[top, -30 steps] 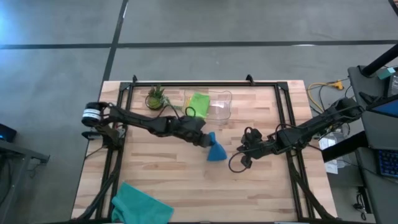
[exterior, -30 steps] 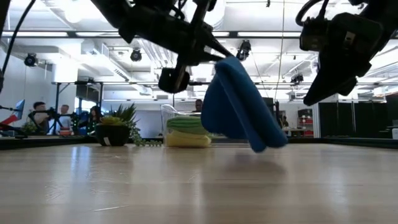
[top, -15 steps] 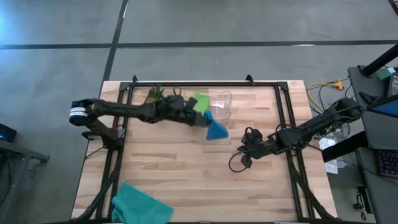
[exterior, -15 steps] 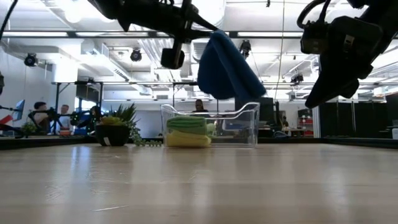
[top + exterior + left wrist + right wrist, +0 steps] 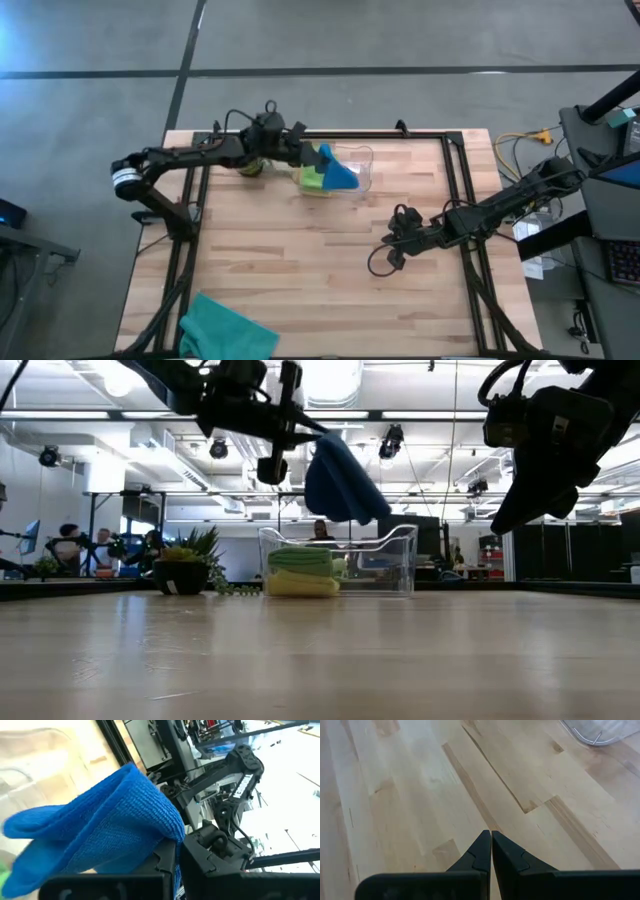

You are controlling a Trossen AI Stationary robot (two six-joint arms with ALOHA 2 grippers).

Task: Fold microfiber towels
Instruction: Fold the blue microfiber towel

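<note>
The left gripper (image 5: pixel 312 158) is clenched on the blue towel (image 5: pixel 340 175) and holds it in the air over the clear plastic bin (image 5: pixel 358 178) at the table's far edge. The cloth hangs as a bunched, folded wedge with a rounded upper fold; its ribbed microfiber weave shows plainly in the left wrist view (image 5: pixel 100 835). Inside the bin lie the lime green towel (image 5: pixel 300 559) stacked on the yellow towel (image 5: pixel 298 584), both folded; this stacking shows in the low view, and the overhead view shows a broad patch of green with a yellow edge beside the blue cloth. The low view also shows the blue towel (image 5: pixel 340 480) clear of the bin's rim. The teal towel (image 5: pixel 228 328) lies crumpled at the table's near left corner, seen only from above. The right gripper (image 5: pixel 392 250) waits with fingers pressed together and nothing between them, above bare boards right of centre. A small potted plant (image 5: pixel 190 565) stands just left of the bin. The table (image 5: pixel 300 270) is of pale wooden planks; behind it lies an open workshop with ceiling lights and people seated at far left.
</note>
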